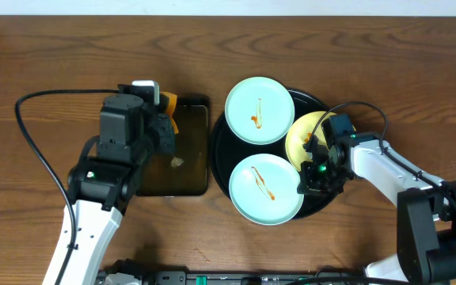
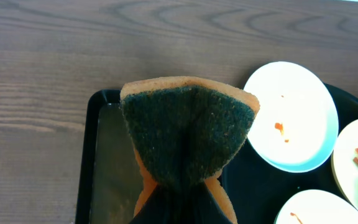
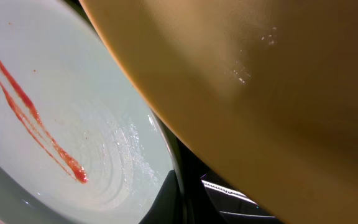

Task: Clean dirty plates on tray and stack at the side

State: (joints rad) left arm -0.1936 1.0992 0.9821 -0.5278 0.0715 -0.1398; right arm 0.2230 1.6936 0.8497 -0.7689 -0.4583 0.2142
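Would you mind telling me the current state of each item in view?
Far aqua plate: flat on the round tray, sauce-smeared.
Near aqua plate: flat on the round tray, sauce-smeared, rim held by right gripper.
Yellow plate: tilted, on the round tray.
Sponge: folded, pinched in left gripper, over rectangular tray.

My overhead camera looks straight down on the whole table (image 1: pixel 38 47), with both arms in frame. My left wrist camera looks down past its sponge (image 2: pixel 188 134) onto the black tray (image 2: pixel 356 102), which the overhead view also covers. My right wrist camera sits very close in, filled by the yellow plate (image 3: pixel 260 93) and one aqua plate (image 3: pixel 104 74).
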